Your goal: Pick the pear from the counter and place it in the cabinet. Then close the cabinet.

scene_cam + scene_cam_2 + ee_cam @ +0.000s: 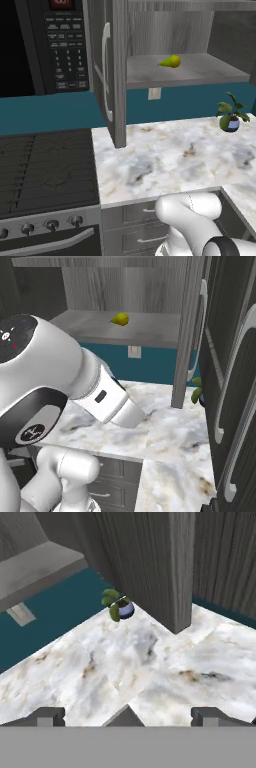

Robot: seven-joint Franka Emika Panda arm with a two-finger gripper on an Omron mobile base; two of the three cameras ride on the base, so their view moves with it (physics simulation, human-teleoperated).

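Pear point(171, 61) lies on the cabinet point(190, 70) shelf, so closing remains: the gripper point(128, 716), jaws spread and empty, must reach the door point(167, 562) at twelve o'clock.

A: How much of the cabinet point(165, 45) can you make out?
B: Its top runs past the upper edge in the left base view, and the right door sits beyond the frame there. In the right base view a closed cabinet on the right covers part of the potted plant point(196, 391), leaving a few leaves showing.
A: And the pincer point(127, 714)?
B: In the hand view just the two dark tips rise at the bottom, the rest cut off; nothing sits between them.
A: The pear point(171, 61)?
B: It leans on its side, but is too small to see whether it touches the back wall.
A: The table point(170, 160)?
B: The arm point(65, 386) hides its left part in the right base view.
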